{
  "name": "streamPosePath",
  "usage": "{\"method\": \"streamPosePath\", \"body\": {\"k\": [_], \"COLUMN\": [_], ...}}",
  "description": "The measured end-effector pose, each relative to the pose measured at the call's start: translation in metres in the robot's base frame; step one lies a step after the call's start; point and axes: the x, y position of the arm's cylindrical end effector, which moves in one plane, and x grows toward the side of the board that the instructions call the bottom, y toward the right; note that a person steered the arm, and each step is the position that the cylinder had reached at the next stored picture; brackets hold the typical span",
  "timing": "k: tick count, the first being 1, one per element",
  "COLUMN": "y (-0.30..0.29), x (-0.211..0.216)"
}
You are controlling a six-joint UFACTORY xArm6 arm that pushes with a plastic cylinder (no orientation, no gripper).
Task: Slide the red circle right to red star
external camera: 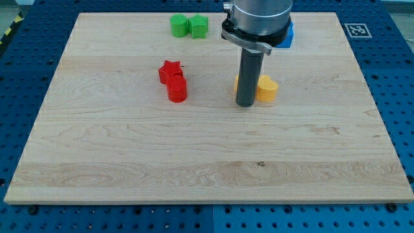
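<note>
The red circle (177, 89) is a short red cylinder on the wooden board, left of centre. The red star (170, 70) lies just above and slightly left of it, and the two touch. My tip (246, 104) rests on the board to the right of the red circle, about a hundred pixels away, with bare wood between them. The dark rod rises from the tip to the arm's head at the view's top.
A yellow block (265, 88) sits right behind the rod, partly hidden by it. Two green blocks (189, 26) stand near the board's top edge. A blue block (288, 33) is partly hidden behind the arm's head. The board (207, 168) lies on a blue perforated table.
</note>
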Motion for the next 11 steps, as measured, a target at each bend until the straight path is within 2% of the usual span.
{"method": "streamPosePath", "body": {"k": [2,4,5,6,7,10,11], "y": [0.036,0.036,-0.007,-0.079,-0.131,-0.122,-0.095], "x": [-0.001,0.003,0.032,0.039,0.027,-0.021,-0.029]}}
